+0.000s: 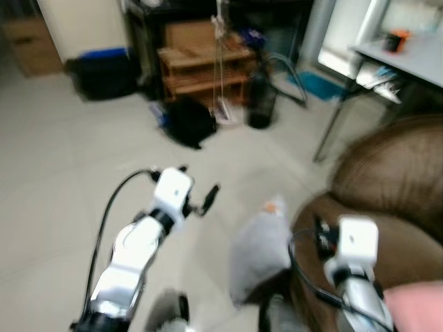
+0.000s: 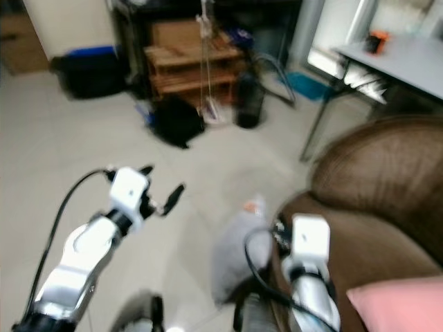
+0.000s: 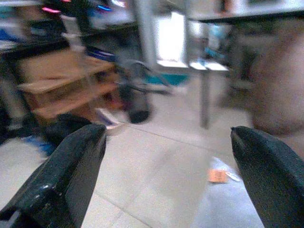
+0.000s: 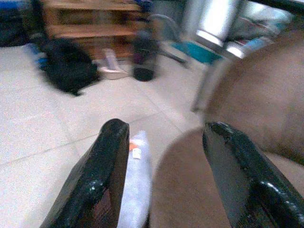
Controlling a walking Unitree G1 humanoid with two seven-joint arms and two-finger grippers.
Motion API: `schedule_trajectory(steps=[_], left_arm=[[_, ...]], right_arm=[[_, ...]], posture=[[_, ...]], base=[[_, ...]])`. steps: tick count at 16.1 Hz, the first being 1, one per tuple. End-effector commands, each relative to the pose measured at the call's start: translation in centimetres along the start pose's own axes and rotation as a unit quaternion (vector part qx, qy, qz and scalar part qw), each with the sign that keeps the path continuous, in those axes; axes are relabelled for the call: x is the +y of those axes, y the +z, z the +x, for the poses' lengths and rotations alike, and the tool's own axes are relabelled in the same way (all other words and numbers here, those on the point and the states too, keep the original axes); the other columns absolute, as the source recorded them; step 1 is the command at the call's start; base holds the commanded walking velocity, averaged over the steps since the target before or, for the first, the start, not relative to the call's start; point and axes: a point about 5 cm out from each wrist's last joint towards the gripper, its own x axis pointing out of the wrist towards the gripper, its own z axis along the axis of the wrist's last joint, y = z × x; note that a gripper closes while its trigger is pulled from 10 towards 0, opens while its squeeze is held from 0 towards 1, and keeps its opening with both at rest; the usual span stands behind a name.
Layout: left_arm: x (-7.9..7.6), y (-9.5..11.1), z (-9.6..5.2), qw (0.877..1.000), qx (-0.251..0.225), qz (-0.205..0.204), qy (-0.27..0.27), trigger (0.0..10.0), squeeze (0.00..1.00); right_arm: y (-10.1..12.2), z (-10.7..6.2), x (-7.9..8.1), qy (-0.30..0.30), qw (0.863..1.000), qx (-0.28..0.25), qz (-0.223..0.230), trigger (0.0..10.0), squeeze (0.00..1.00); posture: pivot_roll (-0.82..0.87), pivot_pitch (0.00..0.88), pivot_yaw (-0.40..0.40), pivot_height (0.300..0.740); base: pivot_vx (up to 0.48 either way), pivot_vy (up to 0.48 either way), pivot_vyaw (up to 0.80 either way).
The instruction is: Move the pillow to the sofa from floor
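Note:
A pale grey pillow with an orange tag stands on the tiled floor, leaning against the front of the brown sofa's seat. My left gripper is open in the air over the floor, left of the pillow and apart from it. In the left wrist view the fingers stand wide apart with the pillow low between them. My right gripper is open above the sofa's seat, and the pillow shows just behind one finger. The frames are blurred.
A pink cushion lies on the sofa seat. Farther off are a black bag, a wooden shelf, a dark jug, a dark bin, and a grey table on thin metal legs.

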Motion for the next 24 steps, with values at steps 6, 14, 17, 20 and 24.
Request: schedule_trajectory(steps=[6, 14, 17, 20, 24], left_arm=[[0.4, -1.0, -0.7, 1.0, 0.008, 0.004, 0.015, 10.0, 0.0], [0.4, -1.2, -1.2, 1.0, 0.006, -0.009, 0.028, 10.0, 0.0], [0.2, -1.3, -1.4, 0.999, 0.007, -0.013, 0.031, 10.0, 0.0], [0.1, -1.4, -1.5, 0.999, 0.006, -0.013, 0.031, 10.0, 0.0], [0.2, -1.3, -1.6, 0.999, 0.007, -0.012, 0.03, 10.0, 0.0]], right_arm=[[0.3, 0.6, 0.7, 0.029, 0.999, -0.012, -0.03, 10.0, 0.0], [0.5, 1.1, 0.9, 0.051, 0.998, -0.019, -0.044, 10.0, 0.0], [0.6, 1.2, 1.0, 0.061, 0.997, -0.02, -0.05, 10.0, 0.0], [0.6, 1.4, 1.2, 0.069, 0.996, -0.021, -0.053, 10.0, 0.0], [0.6, 1.5, 1.4, 0.074, 0.996, -0.021, -0.052, 10.0, 0.0]], posture=[[-0.01, 0.037, -0.037, 0.602], [0.0, 0.041, -0.063, 0.602], [0.0, 0.037, -0.077, 0.602], [0.0, 0.036, -0.081, 0.602], [0.0, 0.041, -0.078, 0.602]], base=[[0.0, 0.0, 0.0], [0.192, 0.0, 0.0], [0.264, 0.0, 0.0], [0.268, 0.0, 0.0], [0.313, 0.0, 0.0]])
